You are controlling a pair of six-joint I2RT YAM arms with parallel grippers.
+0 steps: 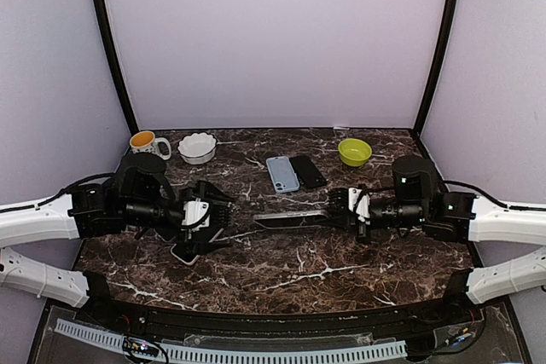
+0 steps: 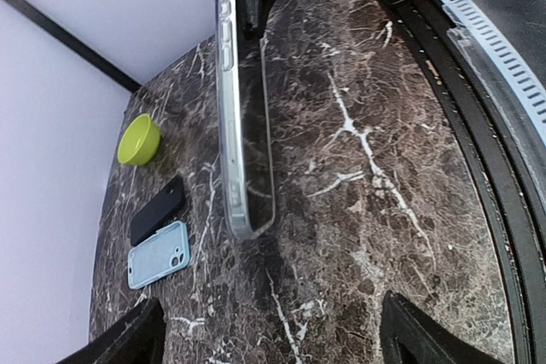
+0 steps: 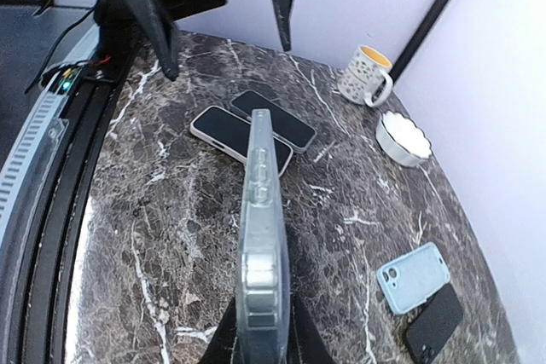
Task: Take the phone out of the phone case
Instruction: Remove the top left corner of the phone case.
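Top external view. Ana asks: Where is the phone (image 2: 253, 142)?

Ben: It is inside its clear case (image 1: 286, 219). The case is up off the table (image 1: 341, 270), in the middle between the two arms. The right gripper (image 1: 339, 208) is pinched tight on one end. The rest sticks out toward the left gripper (image 1: 215, 216), thin edge up.

Ana: Is the left gripper holding anything?

Ben: No. Its fingers (image 2: 128, 338) are spread wide with nothing between them. It is near the free end of the case, not touching it.

Ana: So what should it do now?

Ben: I think it has to take the free end. It should line up so one finger goes on each side of that end, then close slowly. It is best to catch just the rim of the case so it can peel back and the phone can pop out. If it squeezes phone and case together, nothing comes apart.

Ana: And the right one?

Ben: Hold tight and do not twist. I cannot tell if it grips only the case or the phone too.

Ana: What could go wrong?

Ben: The phone could fall. Two other phones (image 3: 223, 131) lie on the table under the left gripper, so it should go in high and not bump them.
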